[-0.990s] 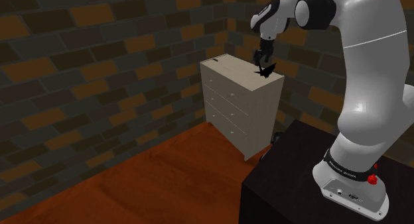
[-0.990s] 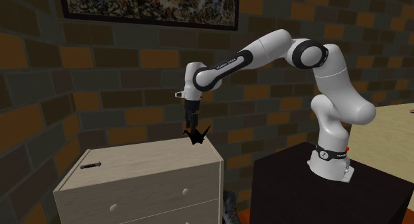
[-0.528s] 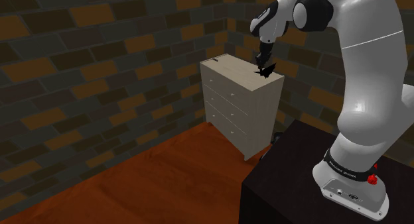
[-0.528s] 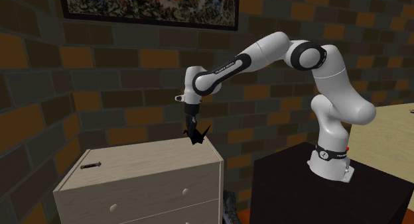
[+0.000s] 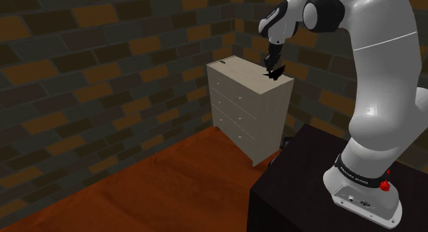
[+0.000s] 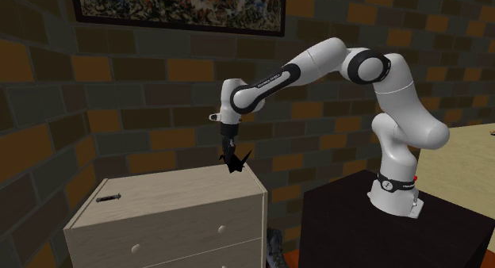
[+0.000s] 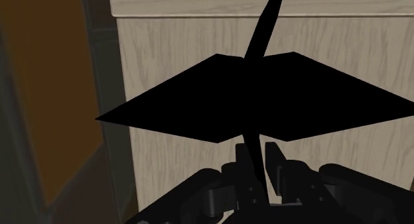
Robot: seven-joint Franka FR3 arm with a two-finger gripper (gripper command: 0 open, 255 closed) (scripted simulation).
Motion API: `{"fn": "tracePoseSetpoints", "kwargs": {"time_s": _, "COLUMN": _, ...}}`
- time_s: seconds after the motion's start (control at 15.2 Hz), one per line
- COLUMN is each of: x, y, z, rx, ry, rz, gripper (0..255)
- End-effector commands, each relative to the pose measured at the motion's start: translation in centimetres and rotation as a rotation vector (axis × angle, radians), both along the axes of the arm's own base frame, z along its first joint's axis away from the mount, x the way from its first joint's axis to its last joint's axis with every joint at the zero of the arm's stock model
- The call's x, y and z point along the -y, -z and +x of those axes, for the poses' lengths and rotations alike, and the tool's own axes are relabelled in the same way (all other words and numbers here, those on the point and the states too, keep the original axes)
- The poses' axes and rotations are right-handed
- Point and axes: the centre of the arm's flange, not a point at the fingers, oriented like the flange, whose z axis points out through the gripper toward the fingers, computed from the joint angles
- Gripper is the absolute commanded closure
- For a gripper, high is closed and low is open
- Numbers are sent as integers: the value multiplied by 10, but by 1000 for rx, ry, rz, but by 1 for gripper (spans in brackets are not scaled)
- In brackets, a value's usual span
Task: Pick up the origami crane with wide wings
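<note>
Shoulder view: the white arm (image 5: pixel 384 93) rose from its dark stand (image 5: pixel 302 189) at the lower right and reached to the top middle of the picture. The black hand (image 5: pixel 271 62) pointed down near the right corner of a pale chest of drawers (image 5: pixel 240 103). The black paper crane (image 5: pixel 276 72) was right under the hand, at that corner of the chest's top. The red-brown floor (image 5: pixel 137 189) lay far below.

Second exterior view: the arm bent over from the right, and the hand (image 6: pixel 229 150) hung in the middle of the picture. The crane (image 6: pixel 235 162) was at the tip of the hand, by the back right corner of the chest of drawers (image 6: pixel 159 207). It was very low over the top, and I could not tell if it touched the top or not. A painting (image 6: pixel 182 9) hung on the brick wall at the upper left.

Wrist view: the crane (image 7: pixel 252 100) spread its two wide wings out to both sides, just in front of the hand (image 7: pixel 259 160). The two fingers (image 7: pixel 275 162) were closed on the thin middle part of the crane, so the hand was gripping it. The pale top of the chest was behind the wings.

The reach and the grip looked done. What was left, I think, was to lift the crane well up off the chest.
</note>
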Motion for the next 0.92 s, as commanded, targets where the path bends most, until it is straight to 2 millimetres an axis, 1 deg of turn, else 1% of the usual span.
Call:
{"fn": "tracePoseSetpoints", "kwargs": {"time_s": 0.0, "x": 0, "y": -8, "z": 0, "rx": 0, "ry": 0, "rz": 0, "gripper": 255}}
{"fn": "tracePoseSetpoints", "kwargs": {"time_s": 0.86, "x": 0, "y": -76, "z": 0, "rx": 0, "ry": 0, "rz": 0, "gripper": 255}}
